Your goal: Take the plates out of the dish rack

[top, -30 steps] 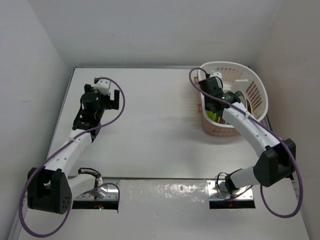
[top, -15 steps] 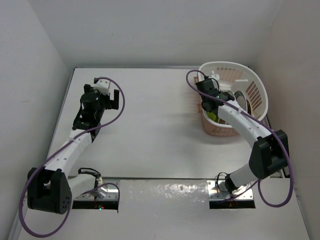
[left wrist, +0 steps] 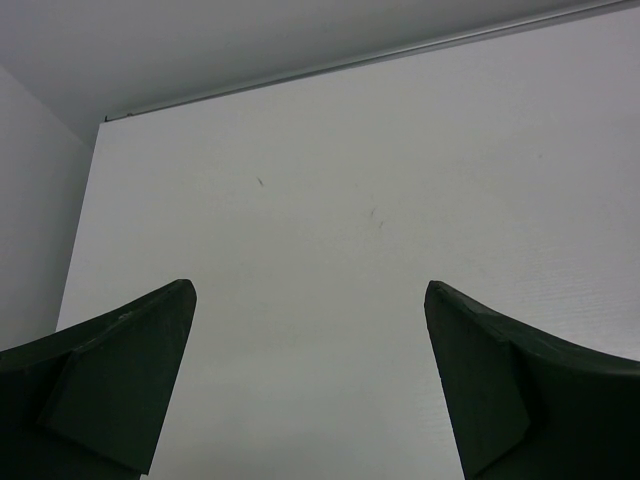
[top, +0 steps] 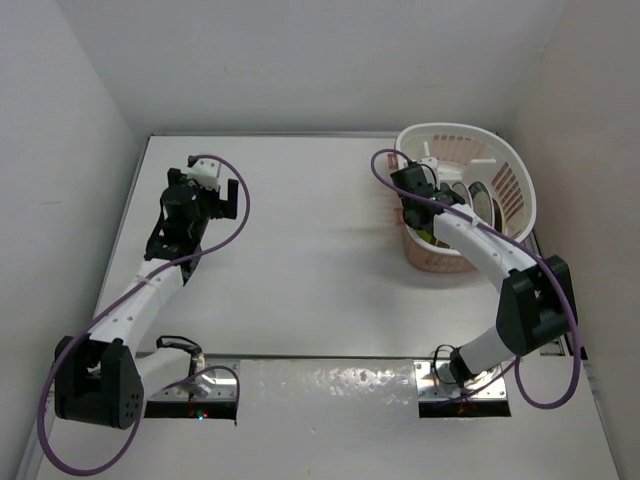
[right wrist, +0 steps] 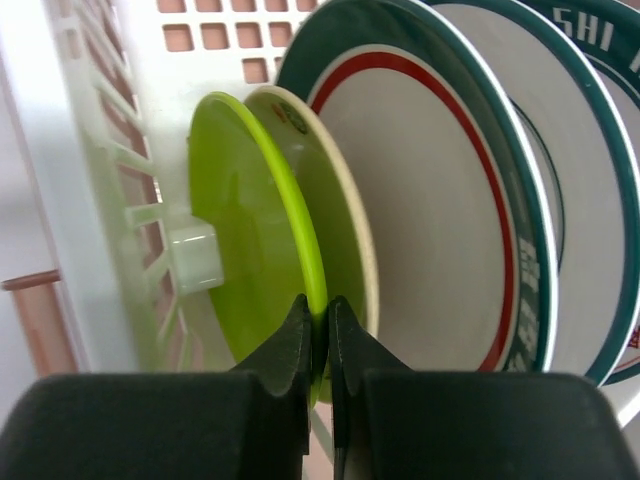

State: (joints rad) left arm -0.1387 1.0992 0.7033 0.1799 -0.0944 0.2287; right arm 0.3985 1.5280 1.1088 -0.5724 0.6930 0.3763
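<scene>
The white dish rack stands at the far right of the table, its slotted wall close in the right wrist view. Several plates stand on edge in it: a lime-green plate, a cream-tan plate behind it, then white plates with red and teal rim rings and a teal lettered rim. My right gripper is shut on the lime-green plate's rim, inside the rack's near left part. My left gripper is open and empty over bare table at the far left.
The table's back edge meets the white wall ahead of the left gripper. White walls enclose the table on the left, back and right. The rack's pinkish tray part faces the near side.
My right gripper has moved a little down, deeper into the rack's left part, onto the lime-green plate. The left arm has not moved.
</scene>
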